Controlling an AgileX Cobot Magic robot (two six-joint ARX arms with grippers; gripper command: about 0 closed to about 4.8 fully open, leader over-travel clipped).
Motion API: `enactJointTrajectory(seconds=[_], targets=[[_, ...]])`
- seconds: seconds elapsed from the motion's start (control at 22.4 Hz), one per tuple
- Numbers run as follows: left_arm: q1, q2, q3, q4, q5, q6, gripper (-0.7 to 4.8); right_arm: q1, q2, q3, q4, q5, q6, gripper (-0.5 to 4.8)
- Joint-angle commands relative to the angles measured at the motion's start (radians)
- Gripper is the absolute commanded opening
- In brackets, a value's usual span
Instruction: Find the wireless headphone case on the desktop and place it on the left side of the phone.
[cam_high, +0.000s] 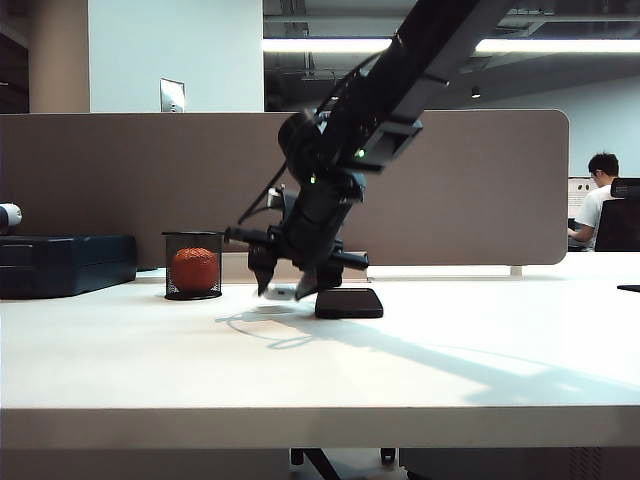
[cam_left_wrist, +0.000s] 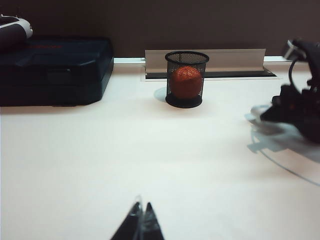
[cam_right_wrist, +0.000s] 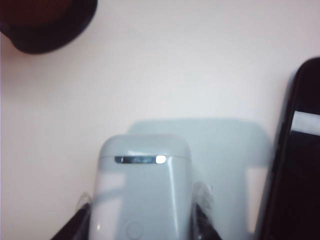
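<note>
Hidden or cut off: in the right wrist view only the hinge end of the wireless headphone case (cam_right_wrist: 144, 192) shows, its lower part running out of frame; the phone (cam_right_wrist: 292, 165) is cut by the frame edge, and the mesh cup (cam_right_wrist: 47, 22) is a dark blur in a corner.
Hard to make out: in the exterior view the case is a small pale sliver (cam_high: 281, 292) under the dark arm; whether it touches the counter (cam_high: 320, 360) cannot be told.
Right gripper (cam_high: 285, 285): low over the counter, just left of the phone (cam_high: 349, 303) in the exterior view, its fingers (cam_right_wrist: 200, 220) pressed against both sides of the case, gripping it.
Case relative to fingers: between the two fingertips, its hinge end sticking out beyond them, beside the phone's long edge with a gap of bare counter between.
Left gripper (cam_left_wrist: 140, 222): hovering near the counter's front, well apart from everything, its fingers closed tip to tip and holding nothing.
Other things: an orange-red ball (cam_high: 195, 269) inside the black mesh cup (cam_high: 192, 265), and a dark blue box (cam_high: 65, 264) at far left.
</note>
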Motion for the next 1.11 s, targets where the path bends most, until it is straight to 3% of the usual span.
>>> enactJointTrajectory(seconds=[0.04,0.4,0.58,0.76,1.11], targets=[[0.002,0.001,0.003,0.007,0.0,0.0,-0.05,0.002,0.008,0.005,0.009,-0.01,0.004,2.01],[0.002,0.001,0.003,0.007,0.0,0.0,-0.05,0.001,0.013,0.005,-0.007,-0.024,0.004,2.07],[0.002,0.001,0.003,0.007,0.0,0.0,-0.05,0.001,0.011,0.005,-0.022,-0.025,0.003,2.43],[0.002,0.001,0.003,0.006,0.0,0.0,-0.05,0.001,0.006,0.007,-0.023,-0.027,0.003,3.3],[0.002,0.001,0.002,0.007,0.0,0.0,-0.05,0.001,-0.024,0.007,-0.028,-0.027,-0.002,3.39]])
